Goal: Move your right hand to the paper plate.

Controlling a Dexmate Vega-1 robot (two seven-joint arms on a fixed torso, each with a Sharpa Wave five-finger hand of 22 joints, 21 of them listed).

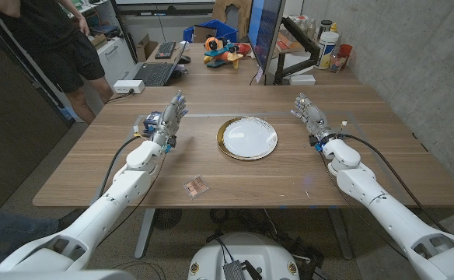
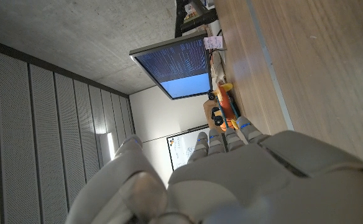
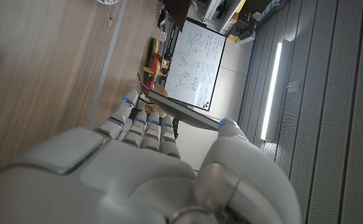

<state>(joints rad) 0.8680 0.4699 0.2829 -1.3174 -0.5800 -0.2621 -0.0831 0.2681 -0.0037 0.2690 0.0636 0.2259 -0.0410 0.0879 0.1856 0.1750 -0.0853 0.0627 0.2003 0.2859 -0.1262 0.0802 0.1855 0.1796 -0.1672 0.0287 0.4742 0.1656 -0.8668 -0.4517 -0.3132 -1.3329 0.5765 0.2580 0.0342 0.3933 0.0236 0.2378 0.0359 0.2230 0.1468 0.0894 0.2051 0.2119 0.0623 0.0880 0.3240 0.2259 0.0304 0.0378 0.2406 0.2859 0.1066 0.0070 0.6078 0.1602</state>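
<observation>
Fingers of right hand straight, slightly apart, holding nothing; paper plate lies well off to their inner side on table, btwn both hands. Left hand likewise open, empty

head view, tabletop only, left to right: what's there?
left hand → small patterned card near the front edge → paper plate → right hand. Both hands hold nothing, and the right one is apart from the plate.
</observation>
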